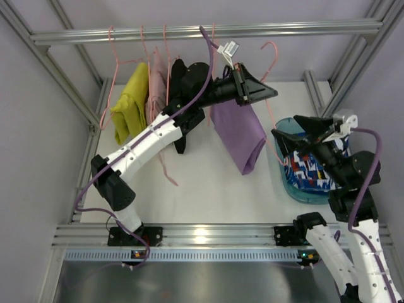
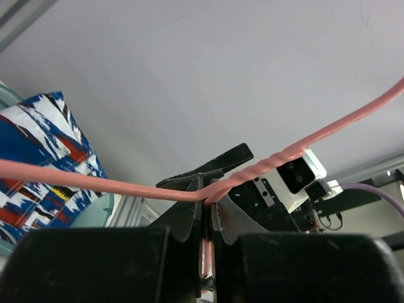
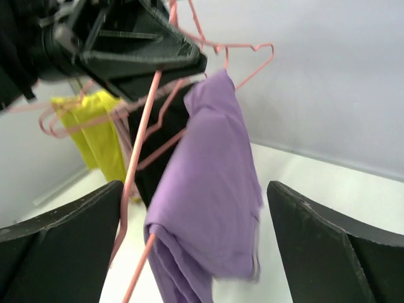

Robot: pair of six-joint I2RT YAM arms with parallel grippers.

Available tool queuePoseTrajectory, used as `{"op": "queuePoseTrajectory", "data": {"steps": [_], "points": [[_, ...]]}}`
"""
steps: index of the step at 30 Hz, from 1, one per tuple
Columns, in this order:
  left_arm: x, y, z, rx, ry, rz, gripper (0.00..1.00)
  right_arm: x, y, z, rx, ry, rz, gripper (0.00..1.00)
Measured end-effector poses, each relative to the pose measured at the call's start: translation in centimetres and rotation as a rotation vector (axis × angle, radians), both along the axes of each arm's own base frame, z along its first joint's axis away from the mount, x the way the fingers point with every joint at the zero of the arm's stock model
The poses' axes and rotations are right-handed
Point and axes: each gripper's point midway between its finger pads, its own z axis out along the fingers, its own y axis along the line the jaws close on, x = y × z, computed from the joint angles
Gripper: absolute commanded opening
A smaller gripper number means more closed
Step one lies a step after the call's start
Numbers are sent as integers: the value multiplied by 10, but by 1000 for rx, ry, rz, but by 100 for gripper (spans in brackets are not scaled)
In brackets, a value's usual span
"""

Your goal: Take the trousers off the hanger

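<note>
Purple trousers (image 1: pixel 240 136) hang folded over a pink wire hanger (image 1: pixel 273 60), held out in front of the rail. My left gripper (image 1: pixel 268 93) is shut on the hanger's twisted neck; the left wrist view shows the pink wire (image 2: pixel 265 165) pinched between the jaws. My right gripper (image 1: pixel 291 137) is open, to the right of the trousers and apart from them. In the right wrist view the purple trousers (image 3: pixel 214 196) hang between my spread fingers (image 3: pixel 328 246), with the hanger (image 3: pixel 142 145) running down their left side.
A metal rail (image 1: pixel 208 31) across the back carries more pink hangers with yellow (image 1: pixel 129 104), pink (image 1: pixel 155 91) and black (image 1: pixel 178 76) garments. A blue tub (image 1: pixel 297 189) at the right holds a patterned blue, red and white cloth (image 1: pixel 309 170).
</note>
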Motion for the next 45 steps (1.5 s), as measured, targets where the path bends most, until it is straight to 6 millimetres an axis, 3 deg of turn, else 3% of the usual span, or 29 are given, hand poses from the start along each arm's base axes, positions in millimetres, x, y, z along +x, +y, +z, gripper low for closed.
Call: {"op": "queuePoseTrajectory", "data": {"steps": [4,9,11,16,20,29,33,40,45], "points": [[-13,-3,-18,34,-1,-80,0,-13,0,-25,-116,-78,17,94],[-25,-2,-26,45,10,-170,0,-33,7,-28,-174,-177,82,93],[-25,3,-20,24,3,-187,0,-37,9,-27,-189,-206,97,96],[-24,17,9,-61,-3,-215,0,-22,10,-54,-203,-96,93,93],[-23,24,17,-83,-21,-225,0,-13,11,-52,-207,-66,90,87],[-9,50,58,-155,-83,-178,0,-39,26,-58,-251,-151,222,79],[-6,54,62,-164,-99,-166,0,-36,32,-62,-262,-160,264,74],[-7,53,61,-163,-96,-169,0,-8,45,-60,-248,-156,316,73],[-6,53,61,-163,-98,-168,0,-7,57,-51,-226,-188,361,73]]}}
